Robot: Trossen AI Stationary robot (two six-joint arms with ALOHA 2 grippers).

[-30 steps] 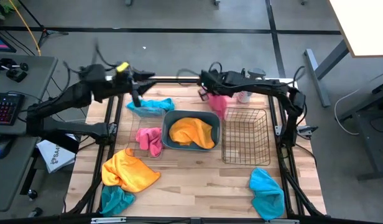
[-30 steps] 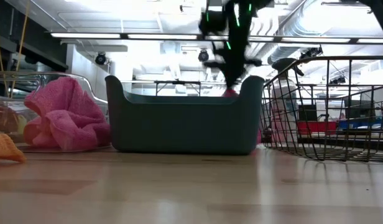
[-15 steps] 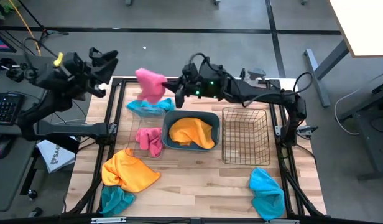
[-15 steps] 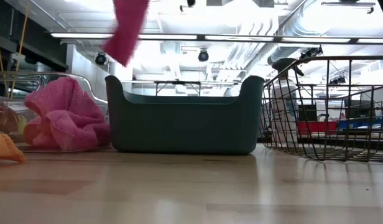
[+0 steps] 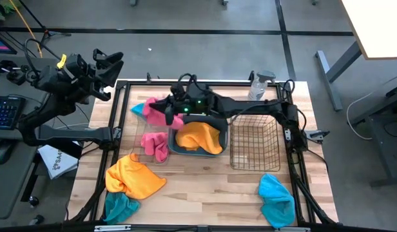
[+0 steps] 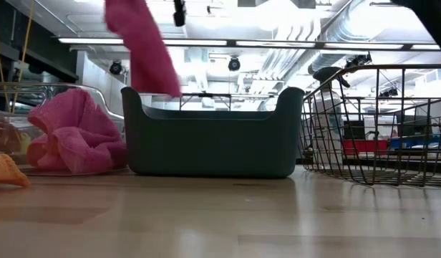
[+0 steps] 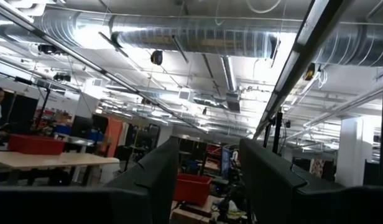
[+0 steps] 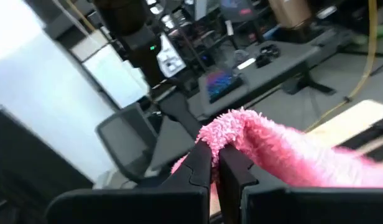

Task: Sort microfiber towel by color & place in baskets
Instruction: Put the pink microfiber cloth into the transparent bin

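Observation:
My right gripper [image 5: 171, 110] is shut on a hot pink towel [image 5: 156, 109] in the air over the table's far left part, beside the dark teal tub [image 5: 219, 122]. In the low view this towel [image 6: 143, 46] hangs above the tub [image 6: 210, 140]. The tub holds an orange towel [image 5: 198, 137]. The clear box [image 5: 147, 138] holds another pink towel [image 5: 156, 145]. The wire basket [image 5: 253, 138] has nothing in it. A turquoise towel [image 5: 138, 108] peeks out below the held one. My left gripper [image 5: 107, 63] is open, raised off the far left corner. My right gripper pinches a bunched fold of the pink towel [image 8: 232, 127] between its two fingers [image 8: 201, 165], coming level from the table's right. The towel is lifted clear and droops slack below and beyond the fingers.
On the near side lie an orange towel [image 5: 134, 177], a turquoise towel [image 5: 120, 207] at the near left corner and another turquoise towel [image 5: 276, 200] near right. A clear spray bottle [image 5: 259, 84] stands at the far edge behind the wire basket.
My right gripper lifted the pink towel from the far side by the spray bottle, carried it toward the table's left, then brought it down and nearer, so it hangs lower beside the tub. My left arm drew back from over the table to the far left corner and rose.

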